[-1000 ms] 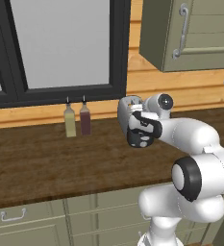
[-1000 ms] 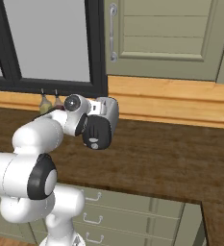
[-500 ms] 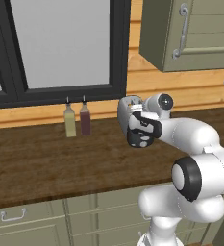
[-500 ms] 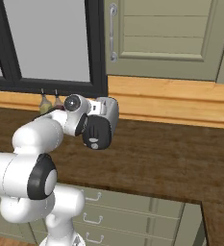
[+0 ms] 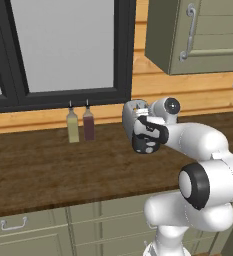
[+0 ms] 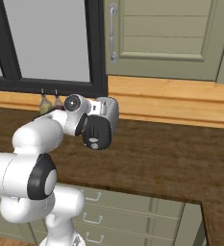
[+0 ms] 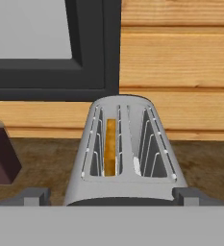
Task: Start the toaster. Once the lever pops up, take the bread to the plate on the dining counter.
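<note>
**Claw lined up on the toaster, lever still to press**

The claw [image 7: 111, 196] hangs spread and empty just short of the toaster [image 7: 125, 153], which lies dead ahead at 12 o'clock, long axis running away toward the wall. The bread [image 7: 110, 146] stands on edge in the slot at 11 o'clock. Two bottles [image 5: 80, 125] stand at 9 o'clock on the dark wood bench [image 5: 48, 170], beneath the window [image 5: 58, 45].
</note>
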Tool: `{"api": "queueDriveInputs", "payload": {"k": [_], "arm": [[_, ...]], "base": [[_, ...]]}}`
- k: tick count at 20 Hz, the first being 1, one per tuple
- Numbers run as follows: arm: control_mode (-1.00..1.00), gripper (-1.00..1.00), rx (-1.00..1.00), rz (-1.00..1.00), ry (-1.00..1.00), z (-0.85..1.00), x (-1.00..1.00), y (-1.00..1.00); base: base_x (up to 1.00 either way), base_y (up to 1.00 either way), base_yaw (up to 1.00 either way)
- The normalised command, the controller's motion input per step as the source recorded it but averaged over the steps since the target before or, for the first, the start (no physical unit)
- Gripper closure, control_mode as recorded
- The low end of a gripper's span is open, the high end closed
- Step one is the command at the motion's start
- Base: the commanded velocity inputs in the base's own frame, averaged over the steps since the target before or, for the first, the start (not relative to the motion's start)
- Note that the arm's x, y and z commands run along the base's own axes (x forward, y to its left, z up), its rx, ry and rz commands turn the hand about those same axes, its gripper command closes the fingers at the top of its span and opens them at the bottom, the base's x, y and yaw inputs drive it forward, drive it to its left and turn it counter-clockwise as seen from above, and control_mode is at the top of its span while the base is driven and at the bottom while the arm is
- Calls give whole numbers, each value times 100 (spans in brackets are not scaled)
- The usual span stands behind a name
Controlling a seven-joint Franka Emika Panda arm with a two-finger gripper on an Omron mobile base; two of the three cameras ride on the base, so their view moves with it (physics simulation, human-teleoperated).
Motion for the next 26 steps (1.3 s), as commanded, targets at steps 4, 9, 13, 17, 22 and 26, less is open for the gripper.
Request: {"api": "queueDriveInputs", "payload": {"k": [4,9,13,17,22,26], "arm": [[-100,-100,0,0,0,0,0,0],[-100,-100,0,0,0,0,0,0],[-100,-100,0,0,0,0,0,0],[-100,-100,0,0,0,0,0,0],[-100,-100,0,0,0,0,0,0],[-100,-100,0,0,0,0,0,0]], "base": [[0,0,0],[0,0,0],[0,0,0],[0,0,0],[0,0,0],[0,0,0]]}}
